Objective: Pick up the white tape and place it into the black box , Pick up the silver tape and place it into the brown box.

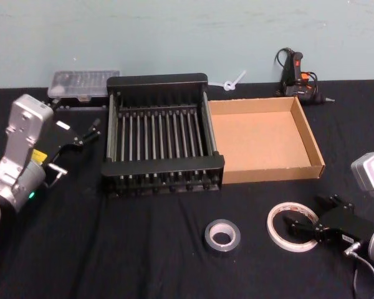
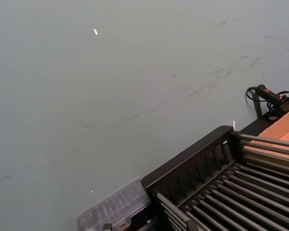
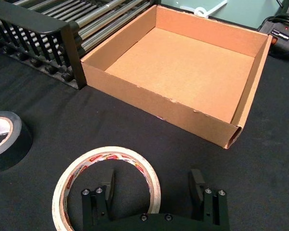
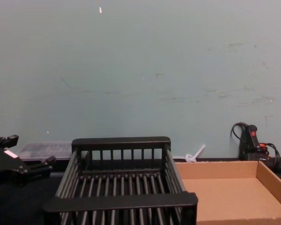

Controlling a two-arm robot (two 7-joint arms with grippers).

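The white tape (image 1: 279, 216) lies flat on the black cloth at the front right, a thin wide ring (image 3: 114, 153). My right gripper (image 1: 306, 215) is open and low at it (image 3: 152, 177), with one finger inside the ring and the other outside its wall. The silver tape (image 1: 222, 236) lies flat to the ring's left (image 3: 2, 139), untouched. The black box (image 1: 115, 134) sits at the middle with nothing in it, and the brown box (image 1: 311, 134) right beside it is also bare inside. My left gripper (image 1: 81, 134) hangs open left of the crate (image 4: 23, 157).
A clear plastic case (image 1: 84, 84) lies behind the crate's left corner. A black glue gun (image 1: 296, 73) with its cord and a small white plastic piece (image 1: 234, 81) lie at the back near the wall. Black cloth covers the table.
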